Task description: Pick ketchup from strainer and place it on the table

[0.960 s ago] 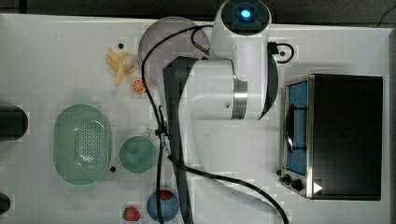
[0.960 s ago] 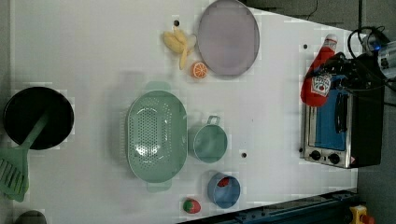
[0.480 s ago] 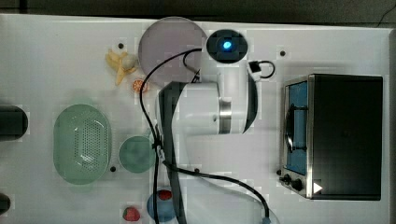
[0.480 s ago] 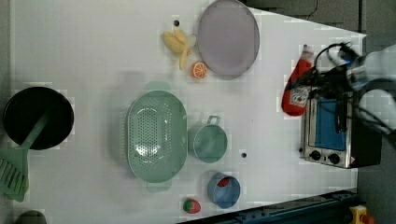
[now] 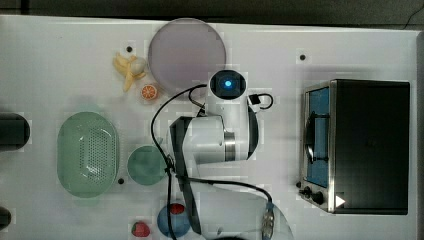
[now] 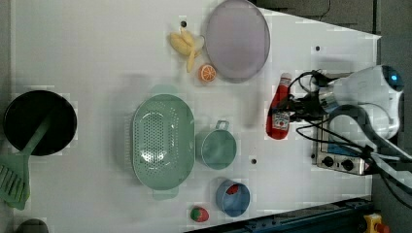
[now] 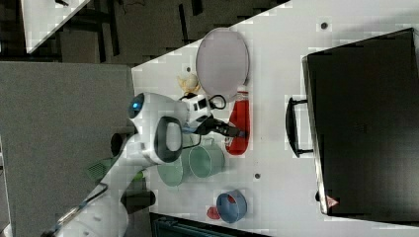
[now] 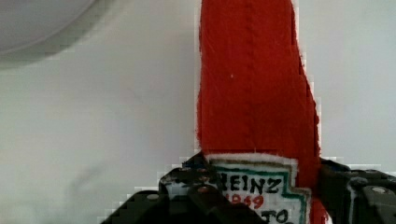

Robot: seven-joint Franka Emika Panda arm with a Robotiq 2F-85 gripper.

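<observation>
In the left view, the strainer (image 6: 163, 141) sits well apart from the gripper, at the left view's left of it, with nothing inside its perforated bowl. A round green cup (image 6: 216, 147) stands just beside the strainer, between it and the fingers. A grey plate (image 6: 237, 39) lies beyond the bottle's cap end. The ketchup (image 6: 278, 114) is out of the strainer and held over the table (image 6: 97, 53), cap toward the plate. The gripper (image 6: 291, 112) is closed on the ketchup at its labelled body; in the wrist view the fingers (image 8: 187, 184) press both sides of the label. A toaster oven (image 6: 340, 155) stands behind the gripper.
</observation>
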